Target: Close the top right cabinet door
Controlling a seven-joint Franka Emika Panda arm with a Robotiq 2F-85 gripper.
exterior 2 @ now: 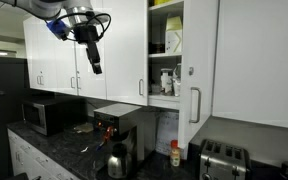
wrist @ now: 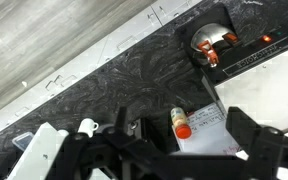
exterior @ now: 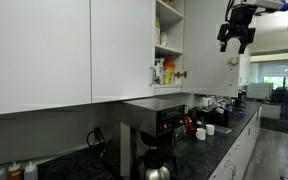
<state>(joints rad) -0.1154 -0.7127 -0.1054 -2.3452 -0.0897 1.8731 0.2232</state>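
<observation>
Glossy white wall cupboards over a dark stone bench, with one narrow door standing open.

Up on the wall, the top right cabinet door [exterior 2: 203,60] is swung out from its cupboard, its slim silver bar handle [exterior 2: 194,105] on the edge nearest the opening, and the shelves [exterior 2: 166,62] inside show bottles and boxes. The robot's hand [exterior 2: 94,64] hangs high in the air at about nine o'clock from that door, well apart from it and touching nothing. Its fingers [exterior: 224,43] are spread and hold nothing. On the bench [exterior 2: 54,150], a red-capped bottle [exterior 2: 175,154] stands at six o'clock below the open cupboard. A coffee machine [exterior 2: 119,128] sits at about eight o'clock and a toaster [exterior 2: 222,158] at about four. The wrist view looks straight down on speckled black stone, with the bottle near the middle.
</observation>
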